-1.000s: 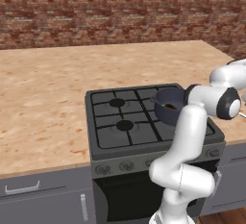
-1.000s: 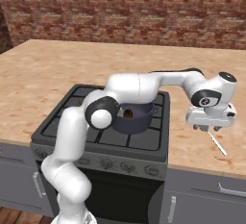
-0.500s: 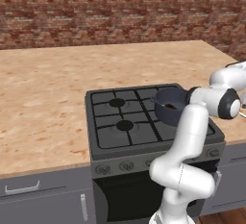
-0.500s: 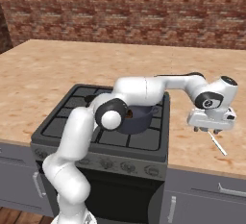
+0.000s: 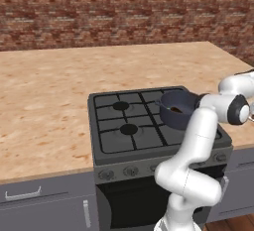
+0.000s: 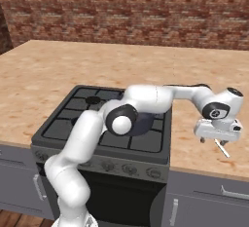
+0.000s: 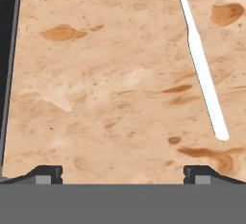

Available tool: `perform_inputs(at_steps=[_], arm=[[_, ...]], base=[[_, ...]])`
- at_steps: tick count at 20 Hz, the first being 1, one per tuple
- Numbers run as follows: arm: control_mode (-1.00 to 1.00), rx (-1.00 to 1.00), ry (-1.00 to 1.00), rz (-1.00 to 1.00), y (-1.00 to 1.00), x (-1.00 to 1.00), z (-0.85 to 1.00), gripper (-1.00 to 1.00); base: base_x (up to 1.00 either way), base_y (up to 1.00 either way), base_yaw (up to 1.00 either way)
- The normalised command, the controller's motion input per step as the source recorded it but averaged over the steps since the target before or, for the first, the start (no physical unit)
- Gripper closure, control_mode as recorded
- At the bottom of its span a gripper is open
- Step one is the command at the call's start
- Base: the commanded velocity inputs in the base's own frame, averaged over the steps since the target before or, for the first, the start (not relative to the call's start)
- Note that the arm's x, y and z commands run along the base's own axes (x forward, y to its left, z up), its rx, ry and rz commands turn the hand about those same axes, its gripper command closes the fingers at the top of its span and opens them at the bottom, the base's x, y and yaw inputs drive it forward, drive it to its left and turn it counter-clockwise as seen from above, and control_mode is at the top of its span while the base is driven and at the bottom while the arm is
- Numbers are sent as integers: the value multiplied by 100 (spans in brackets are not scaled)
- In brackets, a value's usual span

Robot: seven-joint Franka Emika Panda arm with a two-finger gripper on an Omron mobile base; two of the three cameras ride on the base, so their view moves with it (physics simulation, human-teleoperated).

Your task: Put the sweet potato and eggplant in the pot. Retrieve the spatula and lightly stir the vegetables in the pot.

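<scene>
Hand view: hand (image 7: pixel 123 172) wide open and empty over bare counter (image 7: pixel 110 88), spatula (image 7: pixel 202 64) toward one side, stove edge (image 7: pixel 8 74) opposite.

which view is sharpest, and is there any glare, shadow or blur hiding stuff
Hand view is sharpest: the spatula lies crisp on the speckled counter, with no glare or shadow. Left base view is flatly lit and soft; the pot interior reads dark. Right base view is soft too, and the gripper looks small and slightly blurred.

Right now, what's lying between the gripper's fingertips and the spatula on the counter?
Nothing: in the hand view, bare countertop runs between the open gripper and the spatula.
</scene>
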Motion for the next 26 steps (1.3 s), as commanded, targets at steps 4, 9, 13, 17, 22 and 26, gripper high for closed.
perform_inputs(at_steps=[4,9,13,17,22,26], arm=[[-100,0,7,0,-32,8,-9,-100],[-100,0,2,0,-30,2,-2,-100],[-100,3,0,0,-27,0,-25,-100],[-100,5,0,1,-20,0,-31,-100],[-100,2,2,3,-5,12,-29,-100],[-100,1,3,4,0,13,-9,-100]], base=[[0,0,0],[0,0,0],[0,0,0],[0,0,0],[0,0,0],[0,0,0]])
